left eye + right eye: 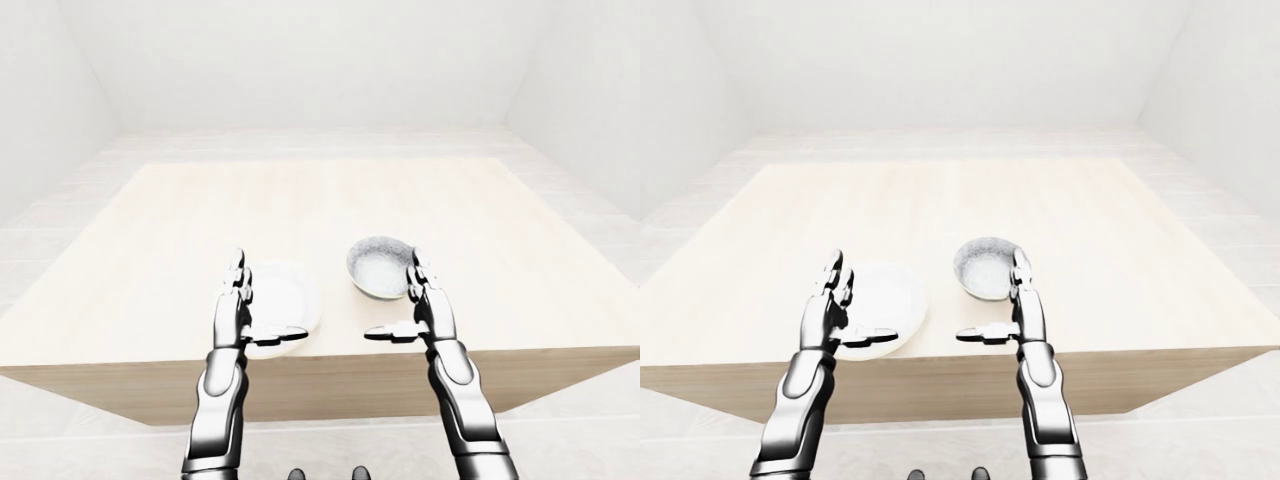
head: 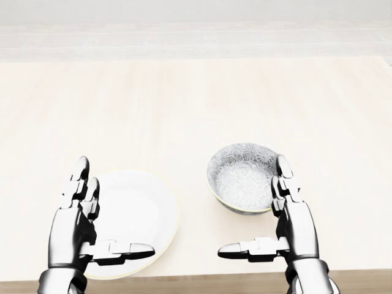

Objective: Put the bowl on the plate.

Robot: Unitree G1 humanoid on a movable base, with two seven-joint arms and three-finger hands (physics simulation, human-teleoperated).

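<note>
The patterned bowl [image 2: 242,177] is being observed ungrasped just beside the spread, empty right hand [image 2: 294,223], the white plate [image 2: 141,211] by the open left hand [image 2: 76,223], so tipping is being risked by any one-sided rim pinch.

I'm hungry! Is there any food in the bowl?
Empty. The head view looks into the bowl and shows only its patterned inside.

Head view: shiny metal left hand [image 2: 75,228] covers the lower-left rim of the round white plate [image 2: 144,208]. Metal right hand [image 2: 295,225] hides the right rim of the grey patterned bowl [image 2: 241,177]; contact can't be told. Both forearms cut by bottom edge, pale wooden table [image 2: 184,104] by left and right edges. Left-eye view, bottom centre: two dark stubs [image 1: 296,474] cropped, unidentifiable.
</note>
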